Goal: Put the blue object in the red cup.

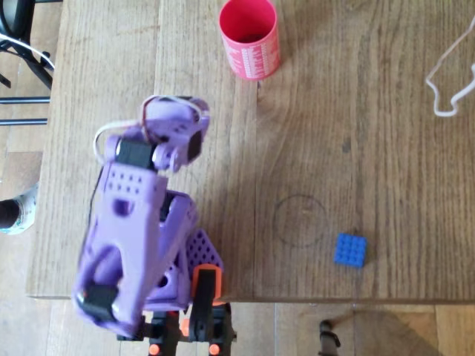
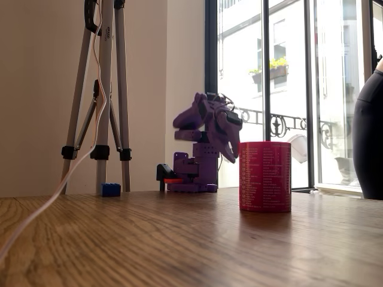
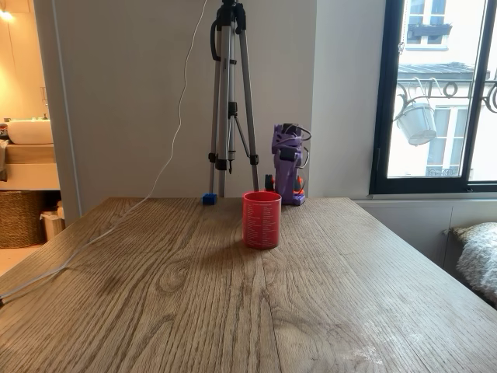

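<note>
The blue object point(image 1: 349, 250) is a small studded brick lying flat on the wooden table near its lower edge in the overhead view, right of the arm's base; it also shows in both fixed views point(image 2: 111, 189) point(image 3: 208, 199). The red cup point(image 1: 249, 38) stands upright and open on the table near the overhead view's top edge, with white print on its side point(image 2: 264, 176) point(image 3: 262, 219). My purple arm is folded over its base. Its gripper point(image 2: 231, 156) hangs tip down toward the cup's side of the table, fingers together and holding nothing, far from both brick and cup.
A white cable point(image 1: 445, 81) loops over the table's upper right corner. A tripod point(image 3: 231, 93) stands behind the table edge by the brick. A faint pencil circle point(image 1: 299, 220) is drawn on the wood left of the brick. A person's dark form point(image 2: 368, 131) sits at one fixed view's right edge.
</note>
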